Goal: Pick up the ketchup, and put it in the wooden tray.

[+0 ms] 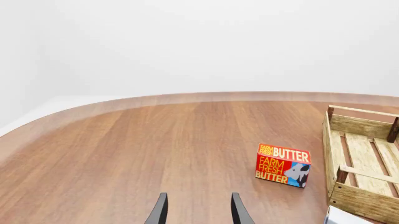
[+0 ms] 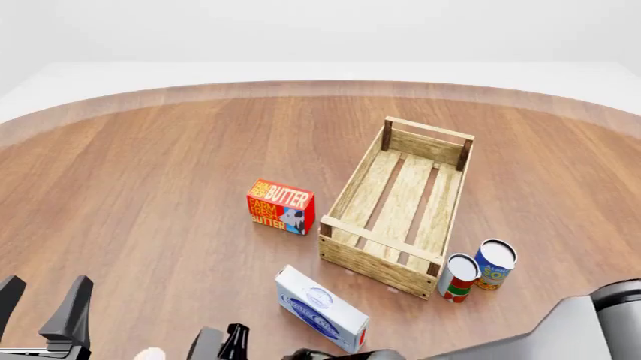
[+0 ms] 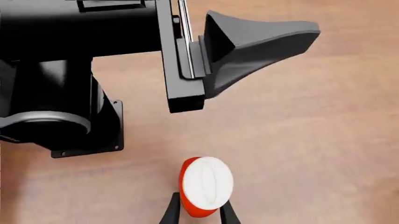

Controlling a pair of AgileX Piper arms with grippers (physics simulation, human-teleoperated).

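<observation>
Right gripper (image 3: 198, 212) clenches the ketchup (image 3: 206, 186) near the tabletop's front edge; next, lift and carry toward the wooden tray (image 2: 346, 196).

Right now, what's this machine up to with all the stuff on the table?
It's a two-armed robot meant to put the ketchup into the wooden tray. The right arm's jaws sit on either side of the bottle, seen from above by its white cap; whether they are squeezing it yet can't be told. The left arm's jaws are open and hold nothing. The tray has nothing in it so far, and the butter box beside it is untouched.
</observation>
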